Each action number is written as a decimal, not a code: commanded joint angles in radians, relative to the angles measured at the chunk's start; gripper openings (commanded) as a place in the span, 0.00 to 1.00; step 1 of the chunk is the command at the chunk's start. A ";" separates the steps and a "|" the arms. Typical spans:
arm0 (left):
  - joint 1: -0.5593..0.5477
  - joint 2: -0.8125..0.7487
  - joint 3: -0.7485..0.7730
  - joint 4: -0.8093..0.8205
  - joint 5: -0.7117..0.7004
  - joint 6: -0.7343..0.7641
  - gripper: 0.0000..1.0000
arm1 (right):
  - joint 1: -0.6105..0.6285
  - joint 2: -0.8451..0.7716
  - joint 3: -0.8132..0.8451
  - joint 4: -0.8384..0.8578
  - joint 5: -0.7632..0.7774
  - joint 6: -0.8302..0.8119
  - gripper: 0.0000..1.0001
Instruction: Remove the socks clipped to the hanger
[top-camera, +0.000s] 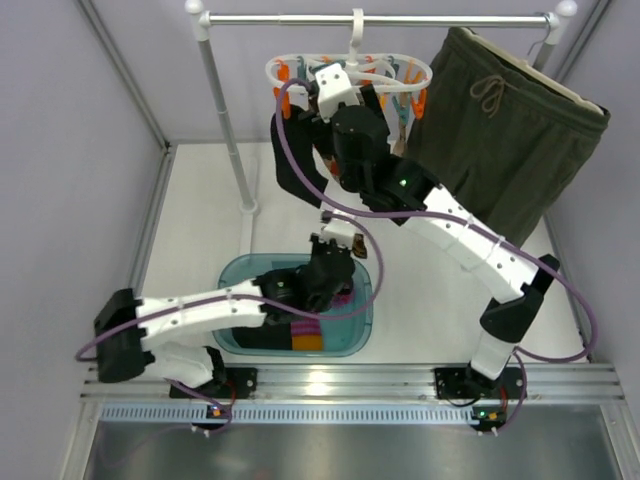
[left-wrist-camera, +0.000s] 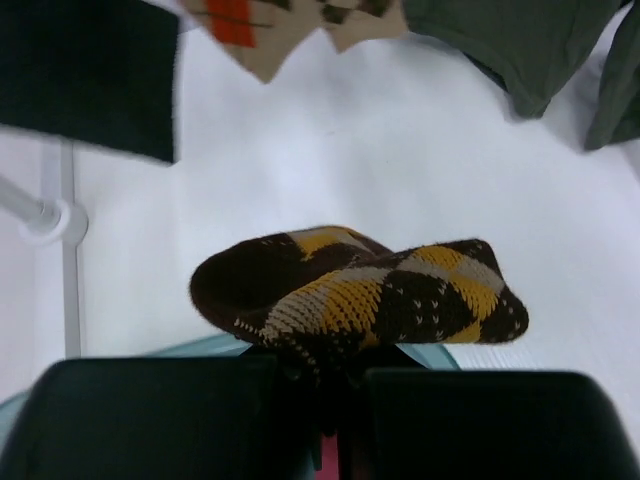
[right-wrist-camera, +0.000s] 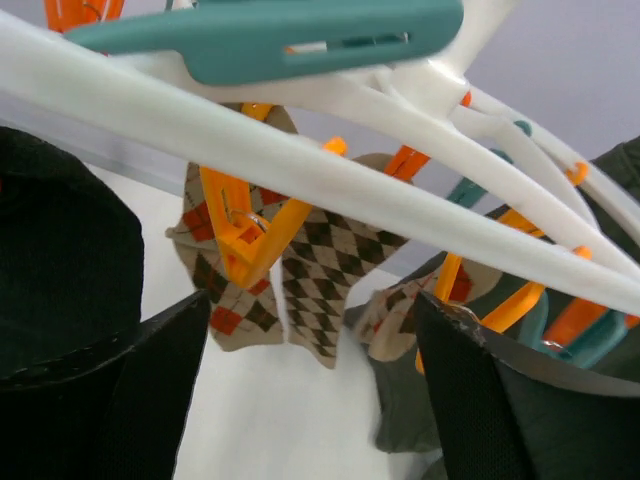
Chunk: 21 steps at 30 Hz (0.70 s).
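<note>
The white ring hanger hangs from the rail with orange and teal pegs. My right gripper is raised to it, open and empty. The ring and an orange peg lie just above its fingers. Tan argyle socks hang clipped beyond, and a black sock hangs at the left. My left gripper is over the basin, shut on a brown and yellow argyle sock. A purple and orange sock lies in the basin.
A teal basin sits on the white table before the left arm. Olive-green drawstring shorts hang at the right of the rail. The rack's upright pole stands at the left, its foot showing in the left wrist view.
</note>
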 joint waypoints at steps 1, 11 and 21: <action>-0.010 -0.210 -0.035 -0.335 -0.045 -0.297 0.00 | -0.014 -0.093 -0.020 -0.002 -0.083 0.073 0.80; -0.008 -0.456 -0.232 -0.695 0.064 -0.685 0.00 | -0.020 -0.274 -0.199 -0.051 -0.293 0.182 0.99; -0.008 -0.447 -0.223 -0.787 0.066 -0.733 0.98 | -0.030 -0.425 -0.371 -0.063 -0.534 0.249 0.99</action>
